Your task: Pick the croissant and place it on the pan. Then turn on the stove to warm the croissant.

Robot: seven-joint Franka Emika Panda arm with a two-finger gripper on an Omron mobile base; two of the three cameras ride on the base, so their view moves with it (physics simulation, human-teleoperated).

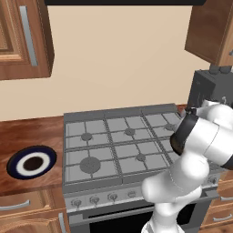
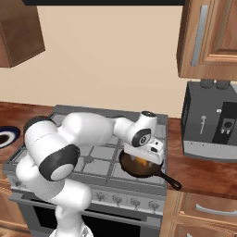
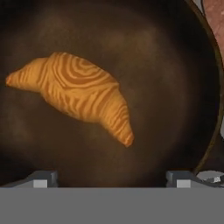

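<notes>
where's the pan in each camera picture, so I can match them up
Left base view: I can't make out the pan.
Right base view: pan on the stove's front right corner, under the hand.
Hand view: pan spans the picture, croissant lying inside.
Shared landmark: the stove grates.

Ahead of me a plain cream wall (image 1: 123, 59) runs behind a reddish-brown wooden table (image 1: 32, 132). Wooden wall cupboards (image 1: 22, 36) with metal handles hang at both upper corners. A grey coffee machine (image 2: 210, 122) stands on the table to my right, with drawers (image 2: 208, 210) below it.
</notes>
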